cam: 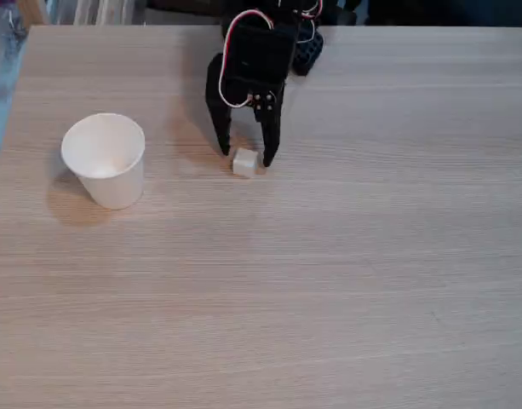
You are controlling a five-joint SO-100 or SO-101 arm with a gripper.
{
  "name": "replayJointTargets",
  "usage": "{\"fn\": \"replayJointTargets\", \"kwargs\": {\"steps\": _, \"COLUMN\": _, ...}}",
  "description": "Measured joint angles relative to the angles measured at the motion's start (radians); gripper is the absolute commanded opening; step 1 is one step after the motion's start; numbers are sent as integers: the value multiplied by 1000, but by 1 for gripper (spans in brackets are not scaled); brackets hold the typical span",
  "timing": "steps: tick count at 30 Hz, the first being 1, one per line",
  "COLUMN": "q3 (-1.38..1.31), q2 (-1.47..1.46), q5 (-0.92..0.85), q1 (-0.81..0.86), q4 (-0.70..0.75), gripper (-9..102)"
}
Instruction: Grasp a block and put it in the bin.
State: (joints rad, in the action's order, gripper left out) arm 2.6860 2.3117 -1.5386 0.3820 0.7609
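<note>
I have gripper low, fingers narrowly spread astride block to pinch it | block on table, well right of cup | cup upright, mouth open to receive.

Small off-white cube block: one. White paper cup bin with rolled rim: one. Black two-finger tool: one. Light wood-grain counter: one.
</note>
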Motion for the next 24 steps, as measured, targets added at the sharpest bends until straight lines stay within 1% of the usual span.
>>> {"fn": "replayJointTargets", "kwargs": {"steps": 13, "q3": 0, "q2": -12, "q5": 0, "q1": 0, "q4": -35, "gripper": 29}}
{"fn": "replayJointTargets", "kwargs": {"steps": 24, "q3": 2, "q2": -20, "q5": 0, "q1": 0, "q4": -40, "gripper": 24}}
